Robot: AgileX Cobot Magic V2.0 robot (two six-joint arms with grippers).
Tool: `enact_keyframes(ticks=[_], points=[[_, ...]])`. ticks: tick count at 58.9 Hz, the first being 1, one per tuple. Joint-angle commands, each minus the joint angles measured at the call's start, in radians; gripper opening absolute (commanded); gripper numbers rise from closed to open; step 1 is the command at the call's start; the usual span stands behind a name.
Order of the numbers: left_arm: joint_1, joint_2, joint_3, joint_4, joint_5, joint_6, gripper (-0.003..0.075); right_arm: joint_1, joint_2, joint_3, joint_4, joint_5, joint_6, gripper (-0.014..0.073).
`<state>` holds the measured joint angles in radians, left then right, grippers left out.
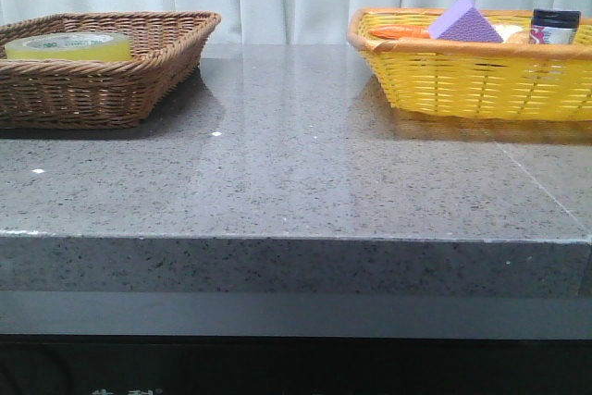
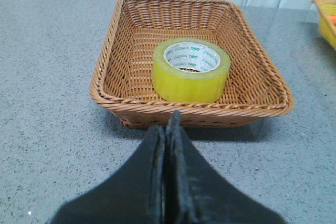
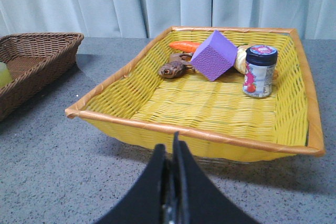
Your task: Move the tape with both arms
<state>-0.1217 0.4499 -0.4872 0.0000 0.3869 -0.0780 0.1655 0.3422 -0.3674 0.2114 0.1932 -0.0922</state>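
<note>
The tape (image 2: 191, 70), a wide yellow roll with a white core and green print, lies flat in the brown wicker basket (image 2: 113, 51). In the front view the tape (image 1: 67, 45) shows at the far left inside that basket (image 1: 111, 90). My left gripper (image 2: 168, 129) is shut and empty, over the table just short of the brown basket's near rim. My right gripper (image 3: 172, 148) is shut and empty, just short of the yellow basket's (image 3: 121, 124) near rim. Neither arm shows in the front view.
The yellow basket (image 1: 462, 90) at the far right holds a purple wedge sponge (image 3: 214, 55), a small dark-lidded jar (image 3: 259, 71), an orange carrot-like piece (image 3: 184, 45) and a brown object (image 3: 171, 68). Grey stone tabletop (image 1: 296, 164) lies between the baskets; white curtain behind.
</note>
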Motion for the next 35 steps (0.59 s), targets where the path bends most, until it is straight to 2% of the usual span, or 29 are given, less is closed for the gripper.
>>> enact_keyframes(ticks=[1, 14, 35], points=[[-0.002, -0.069, -0.003, -0.008, -0.059, -0.009, -0.0020, -0.003, 0.005, -0.024, 0.002, -0.081, -0.005, -0.0083], [-0.002, -0.211, 0.017, -0.008, -0.050, -0.009, -0.0020, -0.003, 0.005, -0.024, 0.002, -0.081, -0.005, -0.0083], [-0.002, -0.220, 0.017, -0.008, -0.050, -0.009, -0.0020, -0.003, 0.005, -0.024, 0.002, -0.080, -0.005, -0.0083]])
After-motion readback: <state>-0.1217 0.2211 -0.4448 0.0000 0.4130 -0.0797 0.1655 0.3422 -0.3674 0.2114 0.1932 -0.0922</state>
